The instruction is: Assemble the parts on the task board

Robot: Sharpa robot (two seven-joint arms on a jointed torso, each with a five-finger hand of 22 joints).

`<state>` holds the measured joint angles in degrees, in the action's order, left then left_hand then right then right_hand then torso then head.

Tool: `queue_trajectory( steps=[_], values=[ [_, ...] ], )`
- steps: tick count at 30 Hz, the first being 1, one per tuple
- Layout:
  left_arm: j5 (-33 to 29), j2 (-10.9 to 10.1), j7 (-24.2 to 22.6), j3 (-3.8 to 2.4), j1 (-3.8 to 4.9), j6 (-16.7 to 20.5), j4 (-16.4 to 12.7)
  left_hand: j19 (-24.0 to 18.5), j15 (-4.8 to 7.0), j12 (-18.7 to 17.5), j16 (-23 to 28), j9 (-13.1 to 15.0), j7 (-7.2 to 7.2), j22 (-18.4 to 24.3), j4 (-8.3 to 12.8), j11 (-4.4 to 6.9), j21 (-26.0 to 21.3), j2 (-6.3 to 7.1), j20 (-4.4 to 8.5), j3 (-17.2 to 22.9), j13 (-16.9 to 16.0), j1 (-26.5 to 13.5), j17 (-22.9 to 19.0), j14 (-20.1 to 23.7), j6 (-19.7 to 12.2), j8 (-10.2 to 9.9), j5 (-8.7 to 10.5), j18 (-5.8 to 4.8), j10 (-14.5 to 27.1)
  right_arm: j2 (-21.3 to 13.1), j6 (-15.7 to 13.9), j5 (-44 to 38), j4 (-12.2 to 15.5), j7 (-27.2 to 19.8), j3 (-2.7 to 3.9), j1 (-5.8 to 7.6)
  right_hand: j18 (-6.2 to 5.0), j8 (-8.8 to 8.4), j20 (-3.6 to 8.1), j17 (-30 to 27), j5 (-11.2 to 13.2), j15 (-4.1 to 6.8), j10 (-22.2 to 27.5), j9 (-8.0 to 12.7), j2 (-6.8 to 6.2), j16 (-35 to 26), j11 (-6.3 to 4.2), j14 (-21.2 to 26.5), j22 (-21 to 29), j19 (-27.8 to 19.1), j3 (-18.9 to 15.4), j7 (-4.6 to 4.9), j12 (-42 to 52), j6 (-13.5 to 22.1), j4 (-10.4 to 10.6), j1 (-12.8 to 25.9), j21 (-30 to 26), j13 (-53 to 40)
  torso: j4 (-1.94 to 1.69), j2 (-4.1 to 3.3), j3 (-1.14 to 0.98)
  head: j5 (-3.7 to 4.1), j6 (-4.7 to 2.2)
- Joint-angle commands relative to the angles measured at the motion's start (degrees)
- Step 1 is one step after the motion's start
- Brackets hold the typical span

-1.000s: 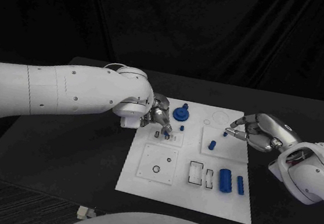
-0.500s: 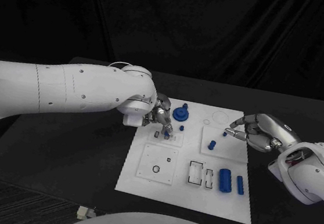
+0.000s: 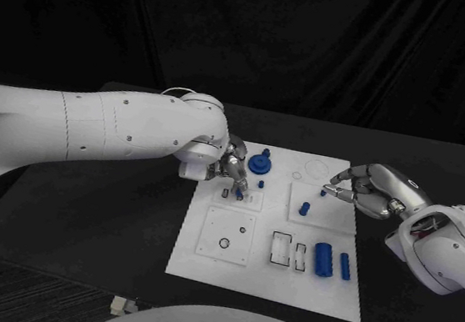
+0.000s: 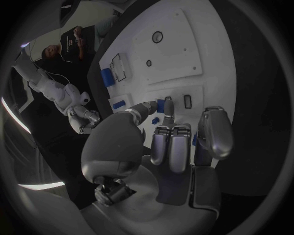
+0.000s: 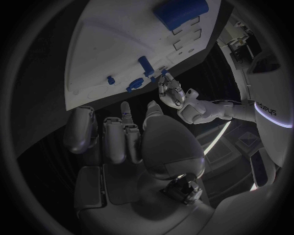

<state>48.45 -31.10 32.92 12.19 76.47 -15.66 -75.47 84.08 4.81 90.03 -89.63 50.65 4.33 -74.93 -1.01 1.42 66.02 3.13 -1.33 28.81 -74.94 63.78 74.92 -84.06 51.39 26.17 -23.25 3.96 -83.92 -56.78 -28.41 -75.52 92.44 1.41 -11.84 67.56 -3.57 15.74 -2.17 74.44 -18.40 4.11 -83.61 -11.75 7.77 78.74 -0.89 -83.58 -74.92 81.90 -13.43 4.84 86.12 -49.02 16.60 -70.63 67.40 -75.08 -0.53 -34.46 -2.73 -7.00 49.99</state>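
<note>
Left hand: the left hand (image 3: 228,169) was low over the far left part of the task board (image 3: 205,265), fingers curled by a small blue peg (image 3: 241,185). I could not tell if it held the peg.
Right hand: the right hand (image 3: 365,189) hung over the board's right edge, at about 2 o'clock from the board's middle. Its fingers were curled in, close to another small blue peg (image 3: 323,192). I could not tell if it had hold of it.
Done: a round blue knob (image 3: 260,162) stood at 12 o'clock, and a short blue piece (image 3: 304,209) stood right of the middle.
Left to do: a fat blue roller (image 3: 323,255) and a thin blue bar (image 3: 344,265) lay loose at 4 o'clock. The slots (image 3: 280,248) beside them looked empty.
How far: maybe half done, I think.
Counter: the board lay flat on the black counter (image 3: 101,214).
</note>
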Motion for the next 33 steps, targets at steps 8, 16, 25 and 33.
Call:
queue_trajectory(
  steps=[8,16,25,33],
  values=[
    [0.2,0.3,0.1,-0.04,0.17,-1.3,0.9,0.3,-0.27,0.0,-0.4,0.1,-0.54,-9.7,10.2,-0.28,0.2,-0.43,-0.35,10.1,-15.1,0.0,15.1,-5.9,0.0,0.3,-0.32,0.14,-6.1,0.0,0.3,-0.1,0.0,0.6,0.03,-0.17,-1.03,0.20,-0.03,-0.1,-0.2,0.11,-3.4,0.1,0.21,-0.2,0.17,-2.6,-9.0,-0.2,-0.2,0.00,-0.1,-0.6,-0.1,-0.2,-0.3,-9.2,0.00,-0.03,-0.01,-0.05,0.01],
    [0.2,0.5,0.2,-0.04,0.14,-1.5,1.1,0.3,-0.26,0.0,-0.4,0.1,-0.54,-9.7,10.3,-0.27,0.1,-0.49,-0.34,10.1,-15.1,0.0,15.1,-5.9,0.0,0.2,-0.42,0.16,-6.1,0.0,0.3,-0.1,0.0,0.6,0.03,-0.18,-1.03,0.20,-0.03,-0.1,-0.2,0.11,-3.4,0.1,0.21,-0.2,0.17,-2.6,-9.0,-0.2,-0.2,0.00,-0.1,-0.6,-0.1,-0.2,-0.3,-9.2,-0.01,-0.01,0.01,-0.09,0.01],
    [0.2,0.8,0.3,-0.03,0.07,-2.1,1.4,0.3,-0.26,0.0,-0.4,0.1,-0.54,-9.7,10.3,-0.28,0.1,-0.51,-0.34,10.1,-15.1,0.0,15.1,-5.9,0.0,0.2,-0.40,0.17,-6.1,0.0,0.3,-0.1,0.0,0.6,0.03,-0.18,-1.03,0.20,-0.03,-0.1,-0.2,0.11,-3.4,0.1,0.21,-0.2,0.17,-2.6,-9.0,-0.2,-0.2,0.00,-0.1,-0.6,-0.1,-0.2,-0.3,-9.2,-0.02,-0.01,0.00,-0.03,0.01],
    [0.2,0.9,0.5,-0.02,0.03,-2.7,1.5,0.3,-0.25,0.0,-0.4,0.1,-0.54,-9.7,10.3,-0.27,0.1,-0.55,-0.34,10.1,-15.1,0.0,15.1,-5.9,-0.1,0.2,-0.32,0.16,-6.1,-0.1,0.3,-0.1,0.0,0.6,0.03,-0.18,-1.03,0.20,-0.03,-0.1,-0.2,0.11,-3.4,0.1,0.21,-0.2,0.17,-2.6,-9.0,-0.2,-0.2,0.00,-0.1,-0.6,-0.1,-0.2,-0.3,-9.2,0.03,0.01,-0.01,-0.13,0.01]
  ],
)
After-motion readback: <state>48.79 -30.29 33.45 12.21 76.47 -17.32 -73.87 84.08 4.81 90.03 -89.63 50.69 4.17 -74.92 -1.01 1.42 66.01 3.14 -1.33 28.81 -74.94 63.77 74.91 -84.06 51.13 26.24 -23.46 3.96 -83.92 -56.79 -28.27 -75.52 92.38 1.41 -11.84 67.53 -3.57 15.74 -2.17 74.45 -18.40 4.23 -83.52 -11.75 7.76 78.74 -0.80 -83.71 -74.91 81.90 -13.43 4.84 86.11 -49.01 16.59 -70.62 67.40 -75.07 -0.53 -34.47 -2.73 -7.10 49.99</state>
